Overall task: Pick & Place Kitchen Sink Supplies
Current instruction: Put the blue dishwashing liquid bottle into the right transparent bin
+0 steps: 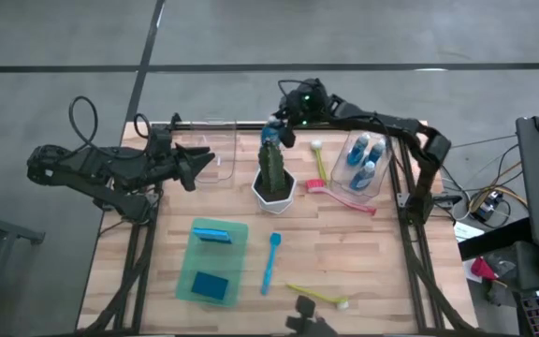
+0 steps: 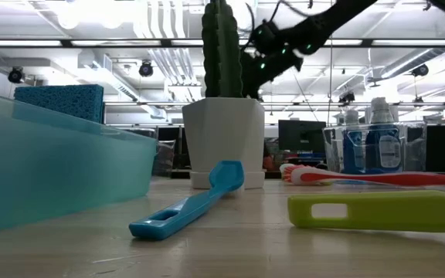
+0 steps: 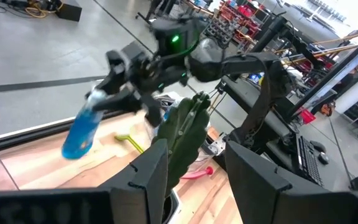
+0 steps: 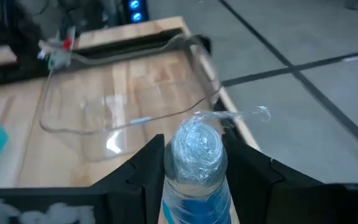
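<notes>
Above the cactus (image 1: 273, 170), at the surface's far edge, the right tool (image 1: 276, 134) carries a small blue bottle (image 1: 270, 133), its fingers closed on the body just below the pale cap (image 4: 195, 147). The bottle hangs clear of the surface, so the cactus can be passed over. An empty clear bin (image 1: 211, 148) lies beside the cactus, on the left tool's side. More bottles stand in a second bin (image 1: 363, 161) on the other side. The left tool (image 1: 195, 161) waits beside the empty bin, fingers apart, holding nothing.
</notes>
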Tool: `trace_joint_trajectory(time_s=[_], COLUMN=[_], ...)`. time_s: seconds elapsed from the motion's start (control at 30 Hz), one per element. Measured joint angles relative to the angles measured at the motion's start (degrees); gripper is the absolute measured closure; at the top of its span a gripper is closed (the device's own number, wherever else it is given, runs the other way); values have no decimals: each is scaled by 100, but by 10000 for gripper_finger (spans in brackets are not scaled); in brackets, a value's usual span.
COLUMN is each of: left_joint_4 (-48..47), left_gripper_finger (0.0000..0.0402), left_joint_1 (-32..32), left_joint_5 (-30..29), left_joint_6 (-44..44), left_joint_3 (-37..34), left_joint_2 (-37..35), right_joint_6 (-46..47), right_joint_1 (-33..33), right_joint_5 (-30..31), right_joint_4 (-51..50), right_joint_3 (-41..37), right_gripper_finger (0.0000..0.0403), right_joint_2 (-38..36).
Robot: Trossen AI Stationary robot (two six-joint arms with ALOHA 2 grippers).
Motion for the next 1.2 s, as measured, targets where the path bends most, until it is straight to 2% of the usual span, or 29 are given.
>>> trace_joint_trajectory(time_s=[0.17,0.3,0.4,0.5,0.67,0.87,1.2], left_joint_4=[0,0,0,0,0,0,1], left_gripper_finger=[248,248,248,248,248,248,248], left_joint_1=[1,1,0,-1,1,0,-1], left_joint_5=[0,2,2,21,70,89,255], left_joint_6=[55,156,160,160,160,161,133], left_joint_3=[0,0,0,0,0,0,0], left_joint_2=[-1,-1,-1,-1,-5,-5,-8], right_joint_6=[274,431,594,996,1808,2674,3899], right_joint_1=[-125,-131,-127,-120,-105,118,590], right_joint_5=[349,962,1162,1452,2319,3364,4345], right_joint_4=[-619,-1241,-1624,-2049,-2732,-3147,-3169], right_joint_3=[0,0,0,-25,-272,-913,-2653], right_gripper_finger=[271,270,268,270,270,269,270], right_joint_2=[-614,-1203,-1655,-2078,-2838,-3777,-5120])
